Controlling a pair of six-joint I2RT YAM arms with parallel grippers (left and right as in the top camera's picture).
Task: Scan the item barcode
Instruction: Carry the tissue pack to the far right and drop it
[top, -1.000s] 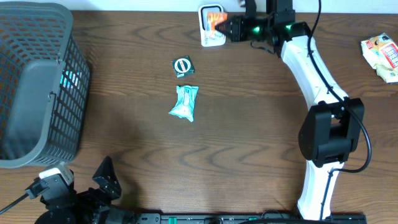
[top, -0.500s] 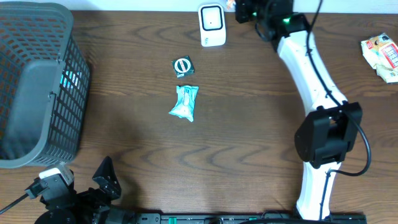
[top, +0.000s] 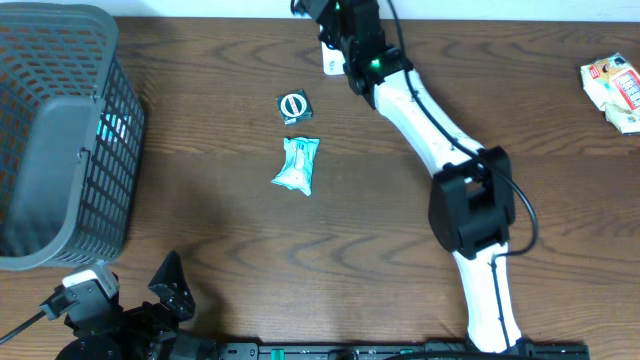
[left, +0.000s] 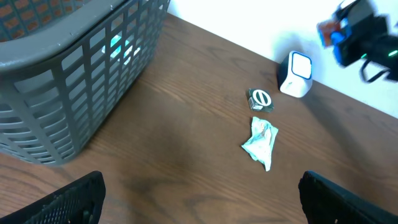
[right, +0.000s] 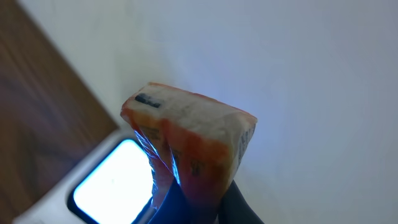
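at the bench's far edge, by the scanner (left: 295, 73), an orange packet (right: 193, 137) is clamped in the right gripper (right: 191, 208) — left gripper (left: 200, 193) spread wide.

To your left grey basket (left: 68, 74), white scanner (left: 297, 73) far middle, dark square packet (left: 259, 99) beside it, crumpled teal packet (left: 261, 142) nearer, brown surface (left: 180, 162).

the packet (right: 186, 143) is orange and white, scanner (left: 296, 73) white with a pale glowing screen, basket (top: 110, 170) grey grid, table (top: 250, 260) dark brown woodgrain, wrapper (top: 297, 165) teal
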